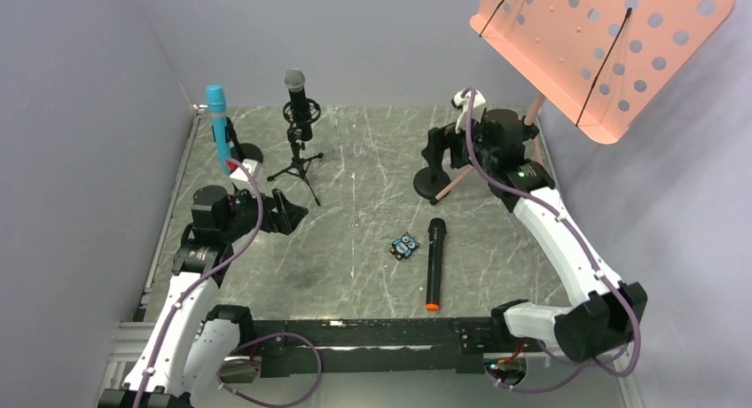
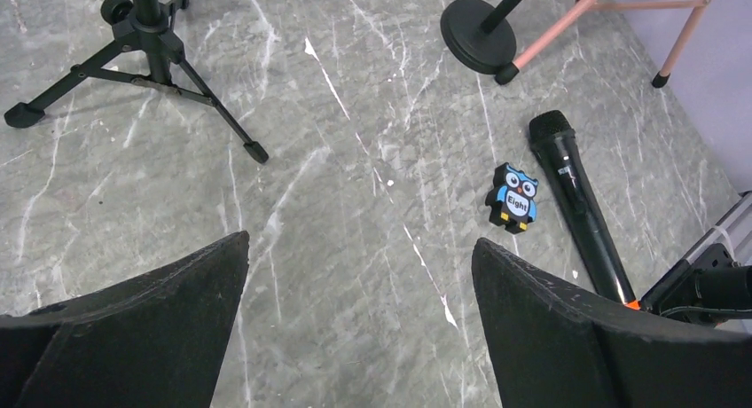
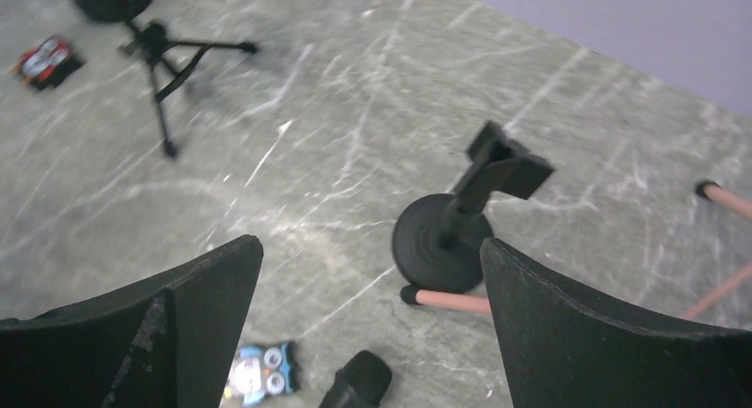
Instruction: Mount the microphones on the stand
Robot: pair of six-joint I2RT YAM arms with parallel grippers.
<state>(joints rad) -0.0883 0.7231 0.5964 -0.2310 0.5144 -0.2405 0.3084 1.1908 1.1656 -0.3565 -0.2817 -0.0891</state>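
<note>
Lying well apart from jaws, black mic (image 1: 434, 264), L gripper (image 2: 362, 239) spread wide, R gripper (image 3: 368, 247) too

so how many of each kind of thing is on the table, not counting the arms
microphones: 3 (blue microphone, silver-headed microphone, black microphone)
microphone stands: 3 (tripod stand, left round-base stand, right round-base stand)
music stand: 1
owl figures: 2
total: 9
</note>
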